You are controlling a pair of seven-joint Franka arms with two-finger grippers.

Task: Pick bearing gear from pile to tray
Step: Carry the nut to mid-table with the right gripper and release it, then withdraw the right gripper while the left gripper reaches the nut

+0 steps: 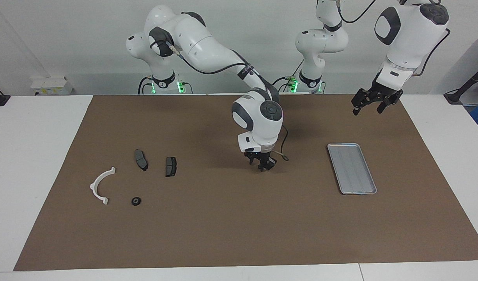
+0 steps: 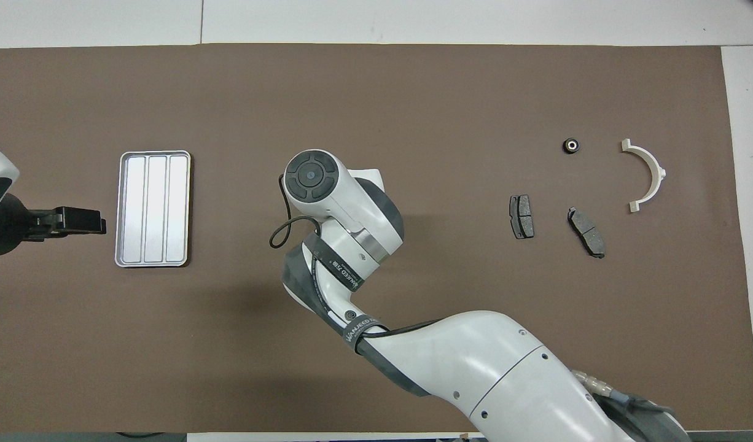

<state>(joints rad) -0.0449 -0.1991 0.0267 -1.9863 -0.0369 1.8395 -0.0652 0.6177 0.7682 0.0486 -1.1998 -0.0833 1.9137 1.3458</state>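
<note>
Robotics laboratory. Two white arms are mounted at one edge of a white table (image 1: 36,156) covered by a brown mat (image 1: 223,226), against plain white walls. Cabling runs along the arms, and green indicator lights (image 1: 153,88) glow at their bases. Below and to either side of the two grippers' jaws, the mat carries only small mechanical parts and a metal tray (image 1: 351,168).
</note>
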